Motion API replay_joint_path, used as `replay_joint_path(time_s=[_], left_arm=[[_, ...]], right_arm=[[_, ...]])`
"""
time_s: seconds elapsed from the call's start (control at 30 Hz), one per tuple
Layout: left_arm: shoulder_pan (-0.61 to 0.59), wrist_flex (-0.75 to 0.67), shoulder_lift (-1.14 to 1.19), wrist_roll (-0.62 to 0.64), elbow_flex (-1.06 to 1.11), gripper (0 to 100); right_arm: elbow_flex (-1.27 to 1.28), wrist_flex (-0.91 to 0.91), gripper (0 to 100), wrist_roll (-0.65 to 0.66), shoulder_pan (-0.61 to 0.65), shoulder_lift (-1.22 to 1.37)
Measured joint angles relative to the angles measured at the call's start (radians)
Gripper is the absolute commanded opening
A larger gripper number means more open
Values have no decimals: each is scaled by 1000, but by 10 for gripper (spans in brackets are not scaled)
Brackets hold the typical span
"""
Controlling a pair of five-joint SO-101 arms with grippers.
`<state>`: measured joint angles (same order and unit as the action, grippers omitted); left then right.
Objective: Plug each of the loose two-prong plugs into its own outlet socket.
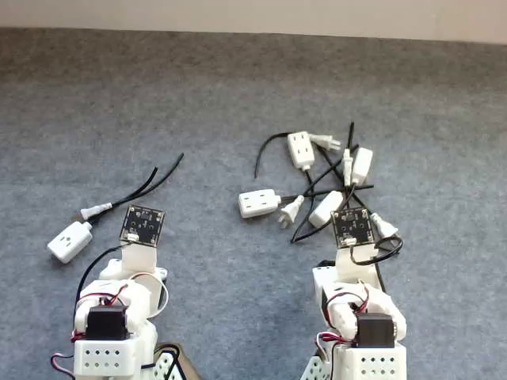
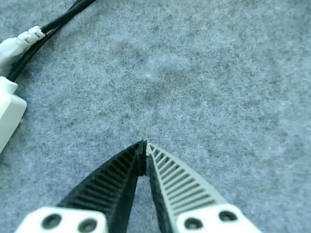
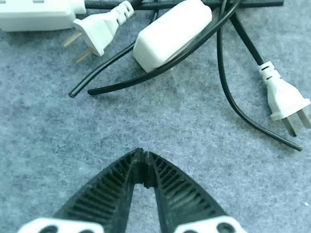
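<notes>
left hand [image 2: 145, 146] right of the left socket [image 2: 7, 114], right hand [image 3: 144, 154] just near of a loose plug [image 3: 99, 29], both pinched together empty, likely held back for sight.

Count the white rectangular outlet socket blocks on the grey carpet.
5: one white outlet socket block far left; four in the black cable tangle: left-edge block, top block, middle block, right block. Cables could hide more.

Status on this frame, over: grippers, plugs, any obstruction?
Left gripper shut, empty, over carpet. Right gripper shut, empty, short of loose two-prong plug. Black cords tangled around the outlet socket beside it.
</notes>
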<state>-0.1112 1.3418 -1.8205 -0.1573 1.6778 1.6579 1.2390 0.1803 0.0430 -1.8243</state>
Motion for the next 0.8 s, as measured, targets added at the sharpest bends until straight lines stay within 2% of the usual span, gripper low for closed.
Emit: replay_joint_path(time_s=[0.43,0.8], left_arm=[[-5,-9,0,0,-5,6],[-6,-259,2,0,-149,7]], right_arm=[[0,0,8,0,0,0],[0,0,8,0,0,0]])
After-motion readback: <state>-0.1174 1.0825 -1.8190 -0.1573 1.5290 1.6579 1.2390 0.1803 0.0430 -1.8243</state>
